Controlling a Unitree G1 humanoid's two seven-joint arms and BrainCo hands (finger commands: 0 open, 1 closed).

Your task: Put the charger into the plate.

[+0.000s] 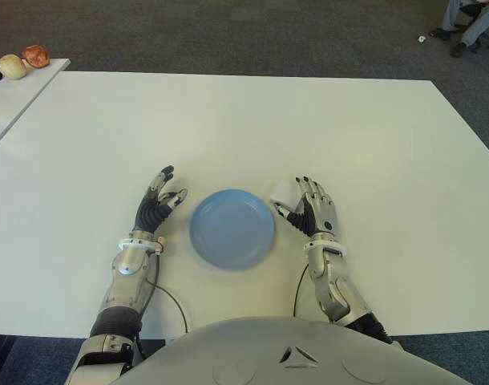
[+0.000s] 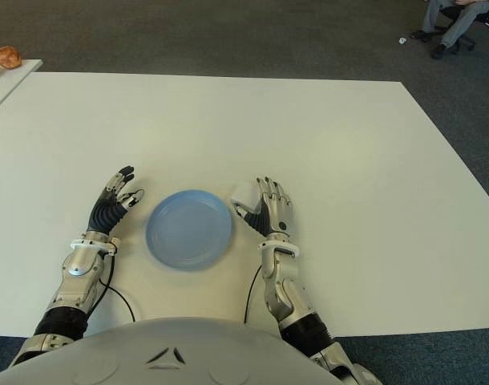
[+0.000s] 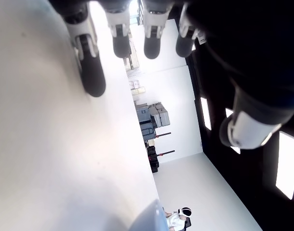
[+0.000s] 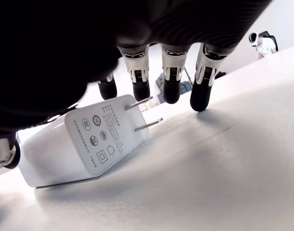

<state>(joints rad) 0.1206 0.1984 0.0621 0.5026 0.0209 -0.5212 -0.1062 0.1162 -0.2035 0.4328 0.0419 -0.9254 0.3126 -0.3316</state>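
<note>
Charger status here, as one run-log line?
white charger: on table, beside blue plate | right robot hand: open around it, no grasp | left robot hand: idle

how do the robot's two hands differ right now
The right hand is at the white charger just right of the blue plate, fingers extended over it but not closed; the left hand has nothing in it. The right hand sits close to the plate's rim; the left hand shows close by on the other side. Both are open over the white table.
</note>
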